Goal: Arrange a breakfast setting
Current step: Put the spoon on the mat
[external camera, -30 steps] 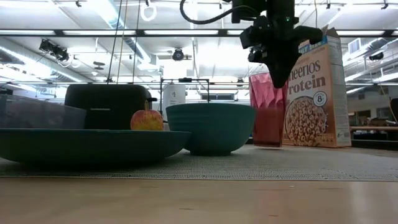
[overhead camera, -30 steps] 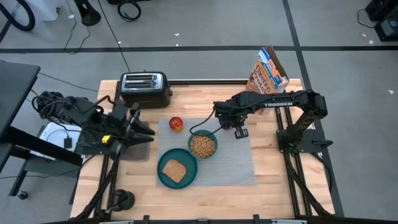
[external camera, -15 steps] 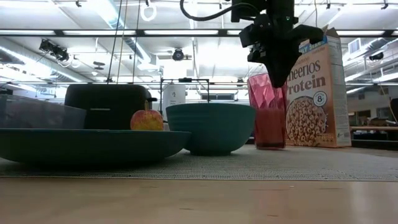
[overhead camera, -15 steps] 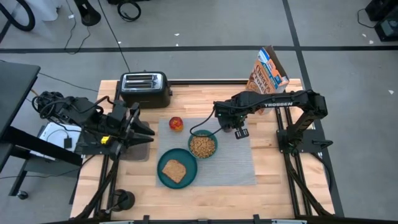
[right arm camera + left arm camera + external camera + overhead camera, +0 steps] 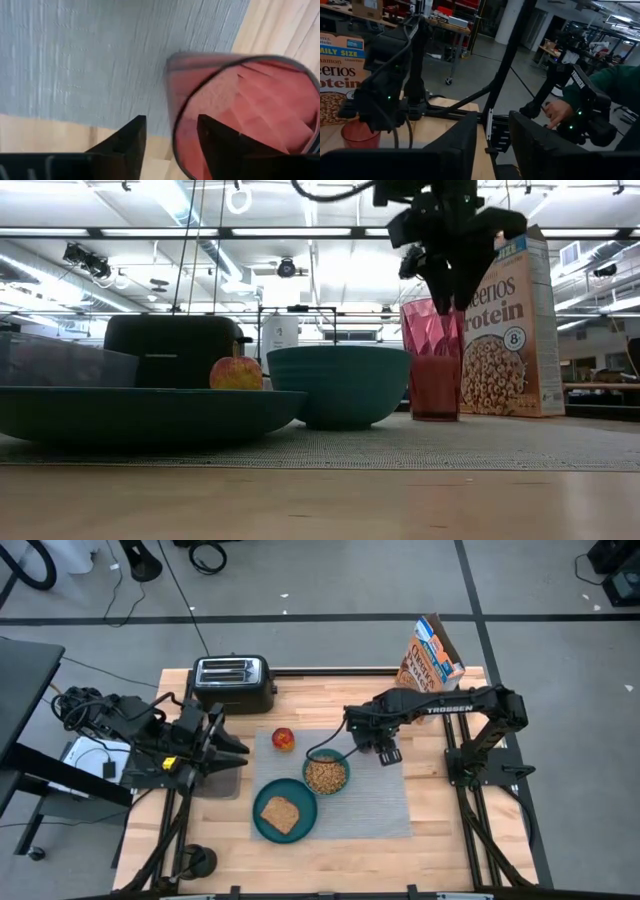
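The teal plate [image 5: 284, 815] with toast [image 5: 279, 812] sits nearest on the placemat [image 5: 385, 802]; beyond the bowl [image 5: 326, 774], the pink cup [image 5: 432, 360] stands at the placemat's far edge. Light, rigid, probably slick, it's best taken by its rim. Above it, reaching downward, the right pincer [image 5: 450, 285] hangs parted, seemingly holding nothing.

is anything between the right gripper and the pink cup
Nothing visible. The right gripper hangs directly above the pink cup, jaws apart around its rim, one finger inside. The cup stands at the grey placemat edge.
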Tool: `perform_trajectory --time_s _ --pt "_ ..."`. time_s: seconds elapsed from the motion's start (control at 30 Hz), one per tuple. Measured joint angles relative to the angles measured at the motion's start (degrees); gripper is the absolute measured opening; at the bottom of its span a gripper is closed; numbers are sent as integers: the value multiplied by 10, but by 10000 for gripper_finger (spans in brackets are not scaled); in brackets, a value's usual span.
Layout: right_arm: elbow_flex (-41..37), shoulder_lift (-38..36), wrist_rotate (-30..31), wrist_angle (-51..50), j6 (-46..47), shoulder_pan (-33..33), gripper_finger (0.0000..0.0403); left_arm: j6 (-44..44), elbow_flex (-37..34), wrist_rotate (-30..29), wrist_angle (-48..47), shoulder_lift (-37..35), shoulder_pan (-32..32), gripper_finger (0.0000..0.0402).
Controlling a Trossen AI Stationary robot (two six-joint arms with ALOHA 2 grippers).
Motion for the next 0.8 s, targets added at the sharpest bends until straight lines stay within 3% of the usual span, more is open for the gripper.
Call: perform_trajectory --time_s 0.37,0.43,0.63,0.8 --pt "98 0 1 -48 56 35 251 -11 0 10 -38 4 0 230" --pt "131 0 1 -64 87 45 257 -56 0 12 -60 12 -3 231" --pt "173 -16 16 -55 176 88 261 -208 0 96 -92 65 -61 209" --pt "173 -27 40 -25 214 119 261 -426 0 202 -179 118 -127 190"
